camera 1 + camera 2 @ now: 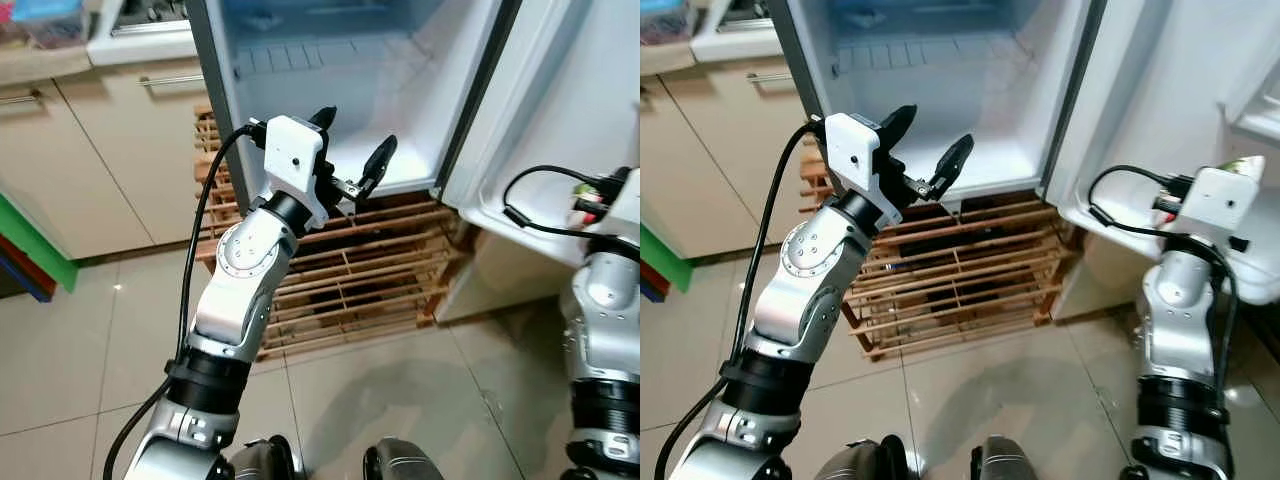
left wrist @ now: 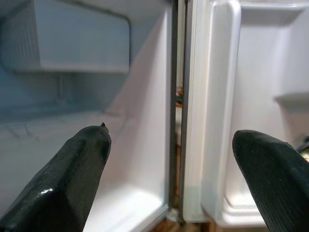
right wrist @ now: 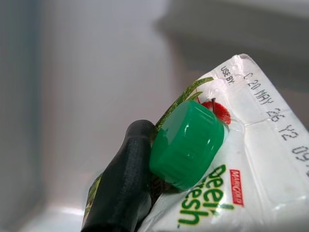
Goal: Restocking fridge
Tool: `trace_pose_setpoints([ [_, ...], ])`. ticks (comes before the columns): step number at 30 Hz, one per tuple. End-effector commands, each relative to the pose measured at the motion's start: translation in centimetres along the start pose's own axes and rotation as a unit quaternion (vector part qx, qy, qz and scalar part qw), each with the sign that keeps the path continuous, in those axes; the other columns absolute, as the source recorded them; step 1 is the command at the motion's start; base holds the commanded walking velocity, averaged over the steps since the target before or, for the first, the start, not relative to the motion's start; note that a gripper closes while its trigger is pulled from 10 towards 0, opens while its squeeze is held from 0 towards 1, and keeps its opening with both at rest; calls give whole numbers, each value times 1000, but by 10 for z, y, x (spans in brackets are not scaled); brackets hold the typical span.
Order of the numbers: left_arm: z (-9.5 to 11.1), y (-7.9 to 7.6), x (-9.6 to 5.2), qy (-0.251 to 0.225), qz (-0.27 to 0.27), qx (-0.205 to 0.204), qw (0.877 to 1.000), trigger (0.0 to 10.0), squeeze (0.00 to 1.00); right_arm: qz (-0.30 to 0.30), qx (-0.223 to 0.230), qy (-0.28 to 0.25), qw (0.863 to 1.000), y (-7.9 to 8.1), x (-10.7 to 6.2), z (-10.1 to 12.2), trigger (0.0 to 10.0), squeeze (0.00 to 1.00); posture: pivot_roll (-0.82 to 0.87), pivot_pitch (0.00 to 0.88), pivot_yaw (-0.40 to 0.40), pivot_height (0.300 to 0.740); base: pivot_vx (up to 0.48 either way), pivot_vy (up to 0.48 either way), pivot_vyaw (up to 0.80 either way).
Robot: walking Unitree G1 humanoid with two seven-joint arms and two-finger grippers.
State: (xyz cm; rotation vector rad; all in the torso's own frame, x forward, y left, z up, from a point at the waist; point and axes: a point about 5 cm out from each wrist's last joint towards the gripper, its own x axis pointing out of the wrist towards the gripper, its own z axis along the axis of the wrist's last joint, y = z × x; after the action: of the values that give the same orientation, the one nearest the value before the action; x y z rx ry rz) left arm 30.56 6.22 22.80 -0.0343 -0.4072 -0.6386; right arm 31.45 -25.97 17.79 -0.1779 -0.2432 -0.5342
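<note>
Spread wide, the left gripper point(image 1: 354, 143) hovers at the front edge of the open white fridge point(image 1: 330, 80), which stands on a slatted wooden pallet point(image 1: 370, 270) on the tiled floor. By the left wrist view, its black fingers point(image 2: 72, 179) point into the bare white interior beside the open fridge door point(image 2: 227, 121). By the right wrist view, the right gripper point(image 3: 145, 188) is clamped on a white juice carton with a green screw cap point(image 3: 231, 169), held by the door's pale inner wall.

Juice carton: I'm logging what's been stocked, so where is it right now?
The juice carton is held in the right gripper on the robot's right, at the open fridge door, not yet set down.
</note>
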Motion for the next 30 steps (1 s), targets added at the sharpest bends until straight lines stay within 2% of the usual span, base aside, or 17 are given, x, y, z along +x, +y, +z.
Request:
trace_pose_setpoints([
  [1, 2, 1, -6, 9, 5, 3, 1000, 10000, 0, 20, 5, -4, 1000, 11, 1, 2, 10000, 0, -130, 268, 37, 740, 0, 0, 0],
  [2, 2, 1, -6, 9, 5, 3, 1000, 10000, 0, 20, 5, -4, 1000, 11, 1, 2, 10000, 0, -130, 268, 37, 740, 0, 0, 0],
  [3, 2, 4, -10, 14, 14, 4, 1000, 10000, 0, 40, 15, -3, 999, 22, 2, 2, 10000, 0, -123, 295, 29, 740, 0, 0, 0],
  [10, 9, 5, -21, 15, 35, 5, 999, 10000, 0, 83, 20, -14, 996, 41, 8, 6, 10000, 0, -99, 336, 7, 740, 0, 0, 0],
  [14, 10, 3, -25, 18, 38, 2, 999, 10000, 0, 88, 9, -34, 995, 43, 13, 13, 10000, 0, -90, 342, 4, 740, 0, 0, 0],
  [15, 10, 2, -27, 21, 39, 1, 999, 10000, 0, 86, 0, -53, 995, 43, 17, 19, 10000, 0, -84, 343, 6, 740, 0, 0, 0],
  [20, 11, 3, -29, 28, 39, 3, 999, 10000, 0, 52, -15, -75, 996, 34, 27, 26, 10000, 0, -70, 334, 14, 740, 0, 0, 0],
  [24, 10, 3, -30, 33, 38, 4, 999, 10000, 0, 54, 7, -40, 998, 35, 28, 15, 10000, 0, -68, 318, 21, 740, 0, 0, 0],
  [28, 8, 5, -29, 38, 33, 5, 999, 10000, 0, 69, 53, 24, 996, 44, 22, -1, 10000, 0, -93, 284, 29, 740, 0, 0, 0],
  [30, 7, 5, -29, 39, 33, 5, 999, 10000, 0, 71, 62, 35, 995, 47, 20, -4, 10000, 0, -97, 278, 31, 740, 0, 0, 0],
])
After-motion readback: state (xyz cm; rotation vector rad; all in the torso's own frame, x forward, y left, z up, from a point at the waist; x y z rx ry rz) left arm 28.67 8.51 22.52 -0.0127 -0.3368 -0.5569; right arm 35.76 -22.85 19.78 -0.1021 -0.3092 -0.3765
